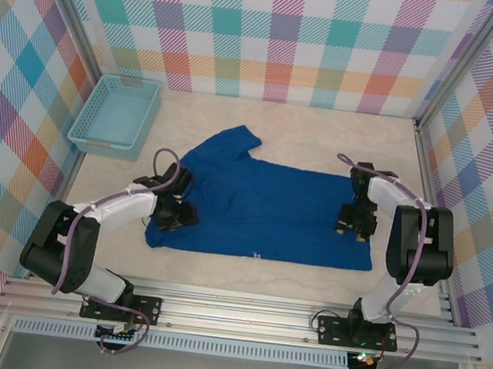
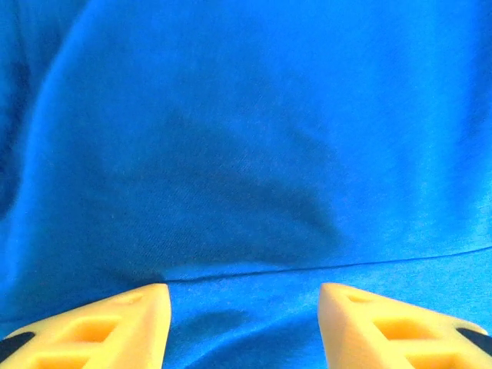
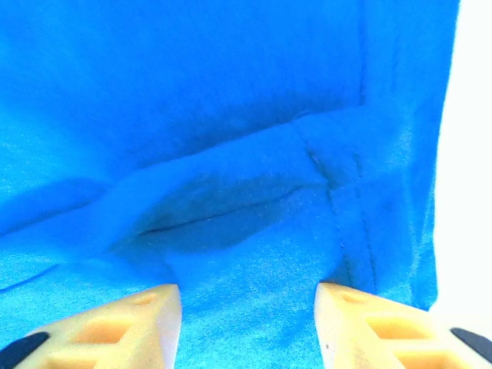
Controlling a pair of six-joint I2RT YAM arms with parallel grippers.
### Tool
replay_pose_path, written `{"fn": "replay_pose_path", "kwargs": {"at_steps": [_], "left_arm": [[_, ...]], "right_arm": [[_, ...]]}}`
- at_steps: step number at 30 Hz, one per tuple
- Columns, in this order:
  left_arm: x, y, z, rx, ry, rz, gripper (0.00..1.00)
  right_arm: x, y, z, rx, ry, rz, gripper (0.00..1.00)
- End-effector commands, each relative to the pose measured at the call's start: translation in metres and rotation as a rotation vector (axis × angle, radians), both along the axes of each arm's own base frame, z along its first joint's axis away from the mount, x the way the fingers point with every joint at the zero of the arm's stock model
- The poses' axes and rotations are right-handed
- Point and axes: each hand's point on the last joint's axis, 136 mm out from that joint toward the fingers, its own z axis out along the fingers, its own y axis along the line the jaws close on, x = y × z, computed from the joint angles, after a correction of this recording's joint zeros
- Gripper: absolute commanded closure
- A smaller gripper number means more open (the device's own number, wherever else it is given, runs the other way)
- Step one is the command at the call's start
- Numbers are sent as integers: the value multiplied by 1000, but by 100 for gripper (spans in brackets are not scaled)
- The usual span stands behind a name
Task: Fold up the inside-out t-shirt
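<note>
The royal-blue t-shirt point(image 1: 262, 206) lies spread flat on the pale table point(image 1: 325, 131), stretched out between the two claws. The left gripper point(image 1: 177, 211) is down on the shirt's left side. Its yellow fingers point(image 2: 115, 323) stand apart, released, with smooth blue cloth lying under and between them and nothing pinched. Just ahead of its tips a thin fold line point(image 2: 330, 267) runs across from one finger toward the other. The right gripper point(image 1: 355, 223) sits low over the shirt's right side, close to the edge. It is released too, its tips parted with flat cloth showing in the gap. Right in front of that claw the fabric rises into a shallow pucker point(image 3: 215, 211). To the claw's right a stitched hem point(image 3: 342, 207) runs away from it, and just past the hem the cloth ends and bare table shows. One sleeve point(image 1: 239, 139) pokes out beyond the left claw, toward the far wall. A small white mark point(image 1: 257, 256) sits on the near hem, between the two claws. A light blue mesh basket point(image 1: 116, 113) stands farther out beyond the left claw, apart from the shirt.
</note>
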Motion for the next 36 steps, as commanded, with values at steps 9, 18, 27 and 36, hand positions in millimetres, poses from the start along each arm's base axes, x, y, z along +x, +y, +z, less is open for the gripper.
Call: {"fn": "replay_pose_path", "kwargs": {"at_steps": [9, 18, 27, 36], "left_arm": [[99, -6, 48, 34, -226, -25, 36], [185, -5, 58, 20, -335, -64, 30], [218, -11, 54, 39, -320, -91, 29], [232, -19, 40, 35, -296, -132, 29]], "right_arm": [[98, -14, 44, 26, -302, -63, 48], [180, -37, 45, 21, -421, -72, 41], [193, -36, 7, 27, -308, -23, 46], [191, -60, -7, -106, -244, 24, 65]]}}
